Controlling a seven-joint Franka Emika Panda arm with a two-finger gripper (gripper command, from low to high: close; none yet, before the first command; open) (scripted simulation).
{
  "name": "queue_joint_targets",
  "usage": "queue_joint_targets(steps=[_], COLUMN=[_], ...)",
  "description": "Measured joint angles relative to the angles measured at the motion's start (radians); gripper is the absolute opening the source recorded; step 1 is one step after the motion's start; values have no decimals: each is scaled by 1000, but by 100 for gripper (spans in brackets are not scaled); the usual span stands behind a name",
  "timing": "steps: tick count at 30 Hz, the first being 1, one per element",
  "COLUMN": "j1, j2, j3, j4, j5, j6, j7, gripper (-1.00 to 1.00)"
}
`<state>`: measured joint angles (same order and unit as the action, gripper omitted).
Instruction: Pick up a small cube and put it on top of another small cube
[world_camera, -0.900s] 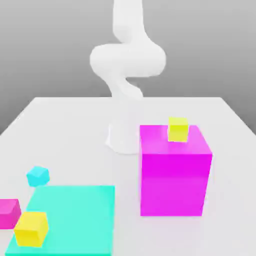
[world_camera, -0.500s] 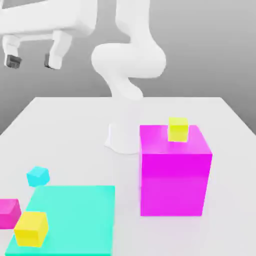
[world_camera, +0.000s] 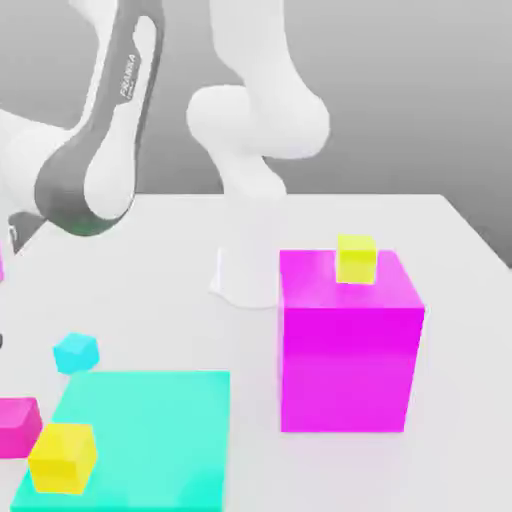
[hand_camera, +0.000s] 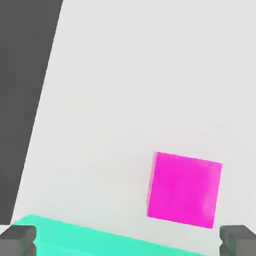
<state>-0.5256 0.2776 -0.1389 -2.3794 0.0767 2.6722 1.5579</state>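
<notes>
hand view showed the pincer (hand_camera: 128, 241) spread wide with nothing in it, the small pink cube (hand_camera: 184, 190) lying on the table (hand_camera: 125, 100) below and off-centre. approach step, it seemed; next it needed centring, then lowering.

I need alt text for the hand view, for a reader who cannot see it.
A small plain magenta cube lies on a white table, seen from above between the hand's two open grey fingertips. A flat turquoise slab lies beside the cube.
</notes>
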Motion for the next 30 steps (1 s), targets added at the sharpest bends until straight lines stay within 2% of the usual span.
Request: queue_joint_targets(steps=[4,5,13,17,22,30], j1=[-33,-39,-37,-13,72,264], j2=[145,174,155,21,-161,-448], j3=[27,34,31,10,78,179], j4=[22,28,24,-4,-53,-135], j5=[52,59,54,9,-62,-64], j6=[104,127,113,8,-121,-326], j7=[-19,-24,-19,8,-18,-150], gripper=[0,-100,-100,-100,-100,-100])
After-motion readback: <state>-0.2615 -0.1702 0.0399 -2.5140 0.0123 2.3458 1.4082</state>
